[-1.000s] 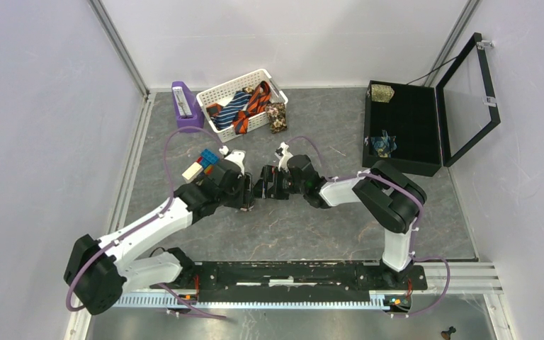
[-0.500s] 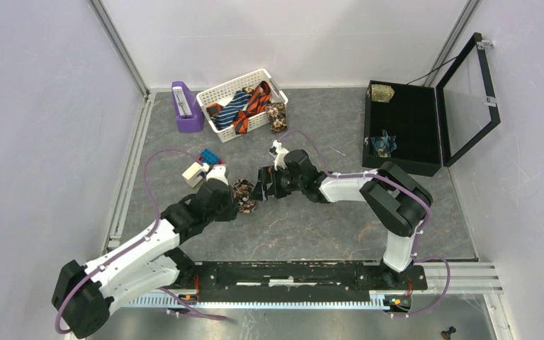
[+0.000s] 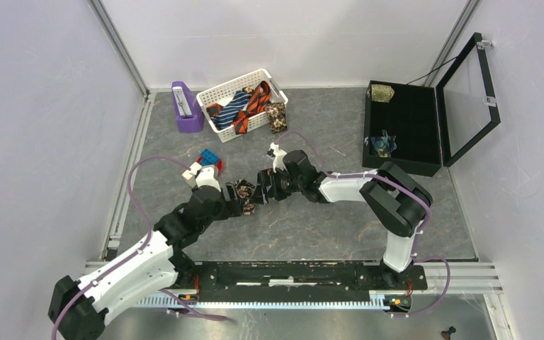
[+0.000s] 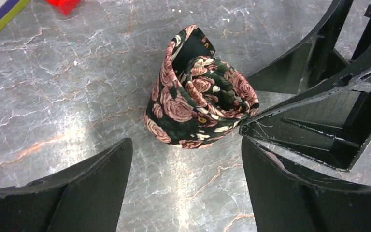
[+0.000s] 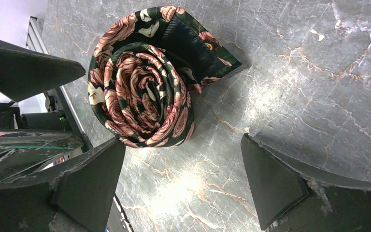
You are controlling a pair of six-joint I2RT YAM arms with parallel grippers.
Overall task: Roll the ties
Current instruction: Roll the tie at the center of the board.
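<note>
The rolled tie (image 3: 245,195) lies on the table (image 3: 312,227) near its middle, between the left gripper (image 3: 234,202) and the right gripper (image 3: 263,186). Only the top view also shows the other ties (image 3: 244,106) in the basket (image 3: 230,82) at the far side. The right wrist view shows the tie (image 5: 145,82) end-on as a spiral with its pointed tip loose, the right gripper (image 5: 182,142) open with one finger against its edge. The left wrist view shows the tie (image 4: 198,96) from the side, one right finger (image 4: 290,104) touching its edge, and the left gripper (image 4: 186,145) with jaws apart, short of the roll.
</note>
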